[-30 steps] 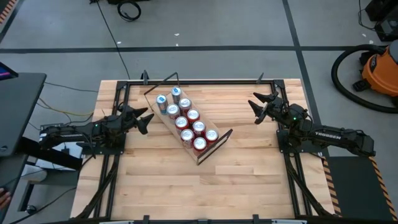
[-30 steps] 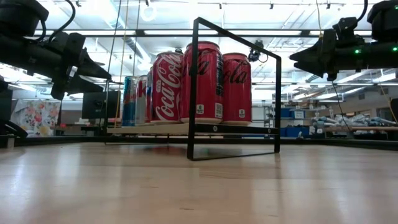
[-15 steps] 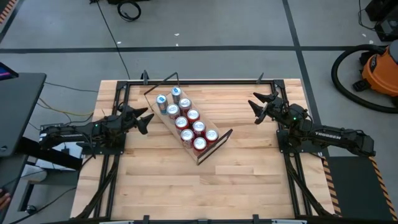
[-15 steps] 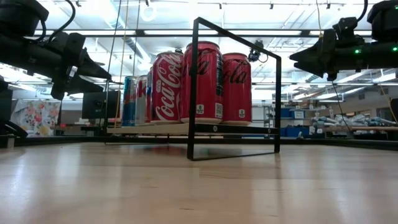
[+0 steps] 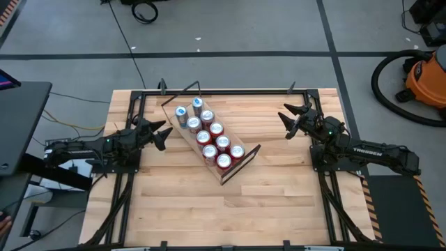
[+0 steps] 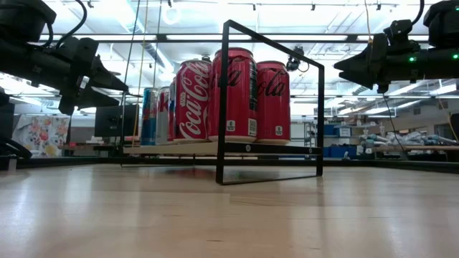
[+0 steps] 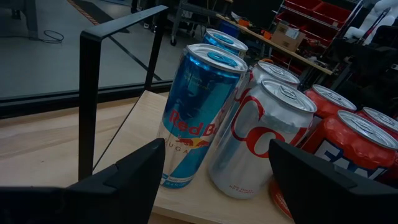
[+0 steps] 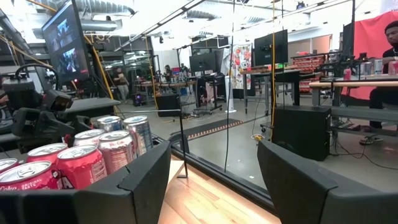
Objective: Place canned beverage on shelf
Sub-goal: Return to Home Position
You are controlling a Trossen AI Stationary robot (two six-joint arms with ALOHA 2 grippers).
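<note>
The shelf (image 5: 189, 141), a light-wood plank with black wire frames (image 6: 269, 107) at its ends, stands slantwise mid-table. Several cans stand upright on it in two rows: red cola cans (image 6: 233, 93) toward the near end, a silver cola can (image 7: 264, 137) and blue Red Bull cans (image 7: 199, 112) toward the far end. My left gripper (image 5: 164, 134) hangs open above the table to the shelf's left, pointing at the blue cans (image 7: 216, 163). My right gripper (image 5: 284, 123) hangs open to the shelf's right, clear of it (image 8: 214, 155). Neither holds anything.
A black metal frame (image 5: 223, 90) runs round the wooden table top (image 5: 223, 209). The near half of the table lies bare in front of the shelf. Beyond the far edge are monitors, desks and a seated person (image 8: 388, 56). An orange vacuum (image 5: 425, 80) stands on the floor at right.
</note>
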